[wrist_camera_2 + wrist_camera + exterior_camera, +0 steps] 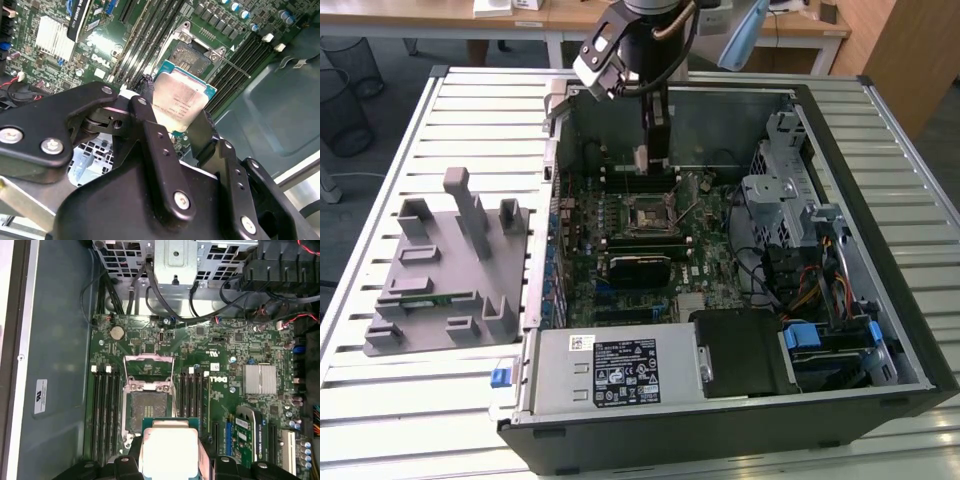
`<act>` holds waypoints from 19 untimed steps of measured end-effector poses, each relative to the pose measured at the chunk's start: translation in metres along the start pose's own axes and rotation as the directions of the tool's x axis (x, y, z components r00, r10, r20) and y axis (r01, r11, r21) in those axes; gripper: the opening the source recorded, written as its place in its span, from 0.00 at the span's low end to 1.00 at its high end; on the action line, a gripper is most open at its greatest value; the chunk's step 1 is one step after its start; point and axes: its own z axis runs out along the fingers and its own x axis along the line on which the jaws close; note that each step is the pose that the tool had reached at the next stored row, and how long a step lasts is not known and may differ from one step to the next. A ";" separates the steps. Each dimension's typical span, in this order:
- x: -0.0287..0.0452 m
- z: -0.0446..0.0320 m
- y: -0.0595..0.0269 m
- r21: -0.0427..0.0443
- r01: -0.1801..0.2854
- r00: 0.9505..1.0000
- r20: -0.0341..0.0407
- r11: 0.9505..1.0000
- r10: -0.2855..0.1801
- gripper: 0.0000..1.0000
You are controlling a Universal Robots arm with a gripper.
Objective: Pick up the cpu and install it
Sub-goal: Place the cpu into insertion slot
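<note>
Legend, counts only. You have one gripper (654, 158) closed on one cpu (181, 100). In the first wrist view you can count one motherboard (210, 340), one open socket (148, 407), two banks of memory slots (105, 410) (one on each side of the socket), one finned silver heatsink (259, 379) and one coin cell (117, 331). In the exterior view, count one open computer case (720, 440), one power supply (610, 370), one grey parts fixture (440, 290), one slatted table (420, 400) and two wire bins (342, 110).

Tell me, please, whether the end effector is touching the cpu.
Touching. In the second wrist view the end effector clamps the cpu: its black fingers press against opposite edges of the chip.
</note>
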 end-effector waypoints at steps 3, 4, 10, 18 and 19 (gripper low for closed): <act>0.0016 0.0040 -0.0002 -0.002 0.000 1.000 0.005 1.000 0.000 0.53; 0.0019 0.0053 -0.0003 -0.003 0.001 1.000 0.007 1.000 -0.001 0.53; 0.0074 0.0152 -0.0012 -0.004 0.001 1.000 0.014 1.000 -0.001 0.53; 0.0112 0.0253 -0.0019 -0.004 0.001 1.000 0.014 1.000 -0.001 0.53; 0.0119 0.0270 -0.0020 -0.004 0.001 1.000 0.014 1.000 -0.001 0.53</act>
